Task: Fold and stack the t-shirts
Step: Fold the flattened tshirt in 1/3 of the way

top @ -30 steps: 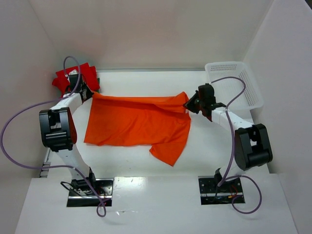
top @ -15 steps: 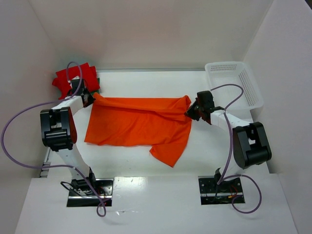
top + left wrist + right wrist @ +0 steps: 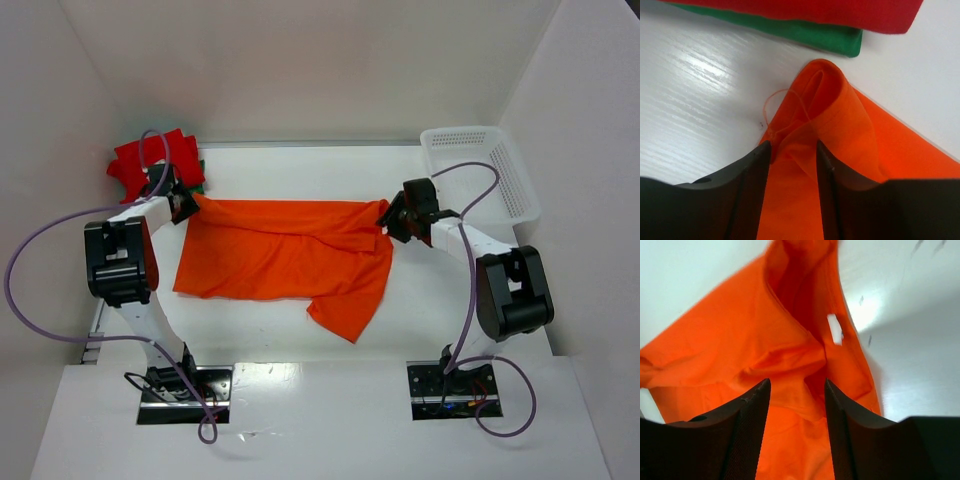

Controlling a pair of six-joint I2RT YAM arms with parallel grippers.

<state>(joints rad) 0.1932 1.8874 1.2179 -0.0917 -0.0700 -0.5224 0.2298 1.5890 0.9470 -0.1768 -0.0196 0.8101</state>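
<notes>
Presently on record:

1. One orange t-shirt lies spread across the middle of the table, flat for the most part. One sleeve points toward the near edge, and there are creases along the far hem.
2. One white perforated basket sits in the far right corner, well apart from the orange t-shirt.
3. Red t-shirt cloth sits bundled in the far left corner. Whether it is one garment or more cannot be told.
4. One green t-shirt lies under the red, with only its edge showing.
5. The left gripper is at the shirt's far left corner. In the left wrist view its jaws stand parted, with a raised fold of orange cloth between the fingers. No pinch is evident. A loose orange thread trails onto the table beside the fold.
6. The right gripper is at the shirt's far right corner. In the right wrist view its jaws likewise stand parted over rumpled orange cloth and are not clamped on it. A small white label shows inside the fabric ahead of the fingers.
7. The table is white and glossy, with glare patches in both wrist views.
8. Plain white walls enclose the table on three sides.
9. Purple cables loop off both arms.
</notes>
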